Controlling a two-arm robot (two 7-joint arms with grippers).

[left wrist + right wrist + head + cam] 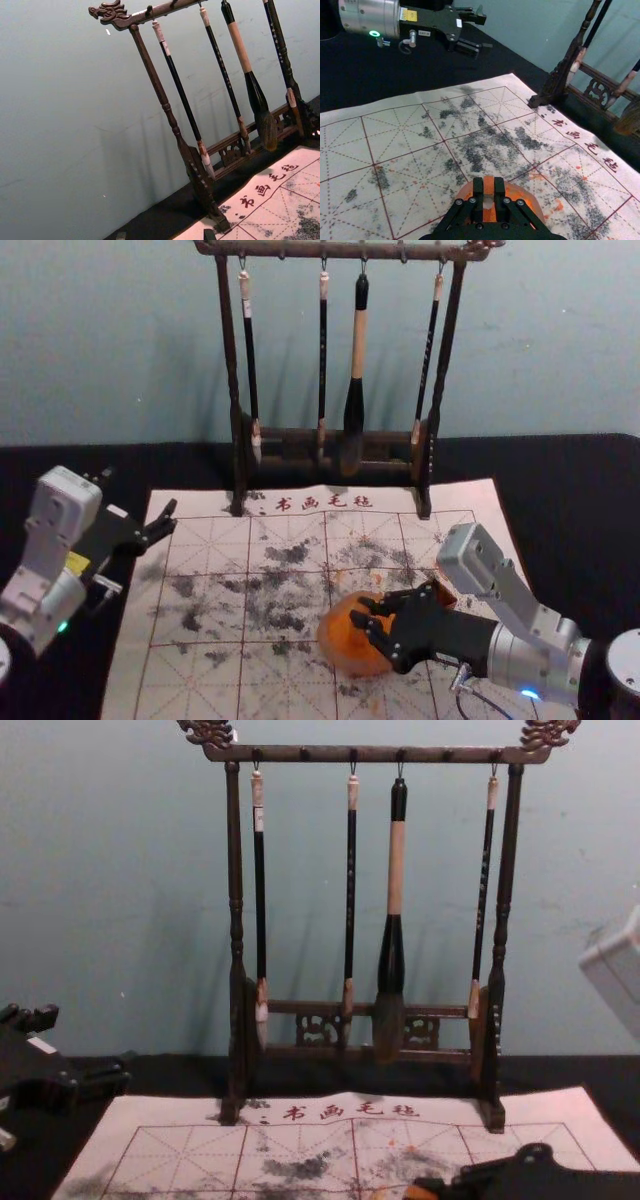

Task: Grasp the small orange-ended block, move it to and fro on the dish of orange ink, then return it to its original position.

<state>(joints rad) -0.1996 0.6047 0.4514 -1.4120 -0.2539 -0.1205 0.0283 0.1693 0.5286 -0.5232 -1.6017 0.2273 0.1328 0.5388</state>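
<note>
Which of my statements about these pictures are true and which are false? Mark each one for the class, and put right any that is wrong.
1. The small orange-and-white block is between the fingers of the right gripper. True.
2. The left gripper is gripping one of the brushes. False: its fingers are open and hold nothing, off to the left side.
3. Four slender-handled brushes hang from the dark carved wooden rack. True.
4. The thickest brush hangs at the far left of the row. False: in the chest view it is third from the left.
5. The round dish of orange ink sits on the white mat with a red grid. True.
</note>
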